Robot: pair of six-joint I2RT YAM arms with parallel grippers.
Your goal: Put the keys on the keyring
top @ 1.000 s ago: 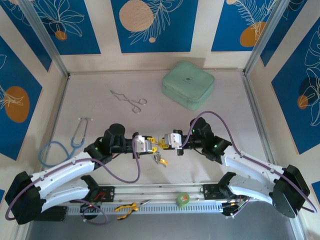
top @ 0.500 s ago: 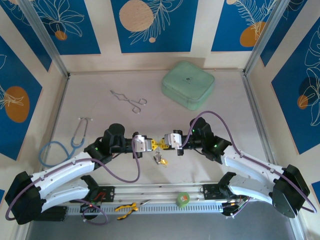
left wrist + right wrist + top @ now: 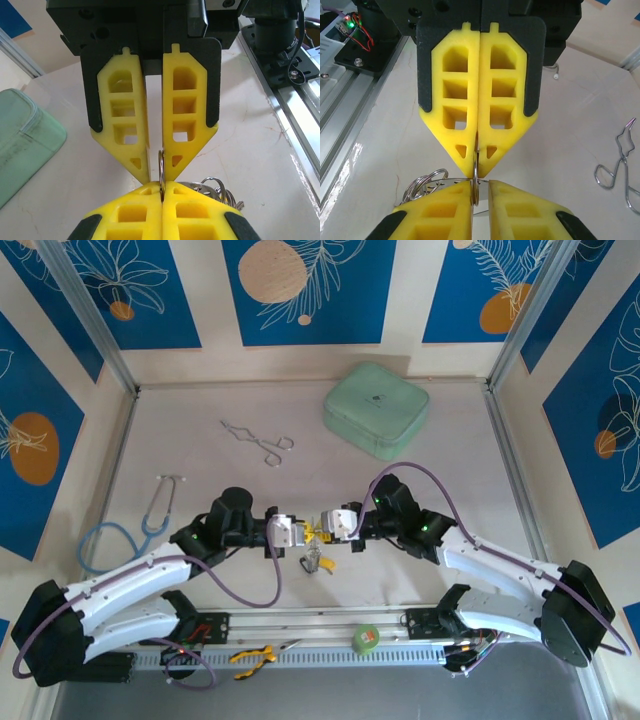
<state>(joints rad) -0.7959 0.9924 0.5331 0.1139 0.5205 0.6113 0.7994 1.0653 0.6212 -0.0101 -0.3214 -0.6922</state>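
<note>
Above the table's near middle my two grippers meet tip to tip. The left gripper (image 3: 305, 531) (image 3: 162, 184) is shut on the keyring (image 3: 161, 162), a thin silver ring seen edge-on. The right gripper (image 3: 326, 528) (image 3: 480, 184) is open by a narrow gap. The keyring (image 3: 475, 192) stands in that gap against one finger. A bunch of small silver rings and keys (image 3: 316, 560) (image 3: 215, 187) (image 3: 422, 182) hangs from it just above the table. A yellow tag hangs with them.
A pale green pouch (image 3: 376, 410) lies at the back right, silver forceps (image 3: 258, 440) at the back left, and a blue stethoscope (image 3: 140, 525) at the left. A green tape roll (image 3: 367, 640) and yellow-handled pliers (image 3: 250, 655) sit on the front rail.
My left gripper has closed onto the ring. The right gripper's fingers have parted slightly. Both grippers and the hanging bunch have stayed in about the same place.
</note>
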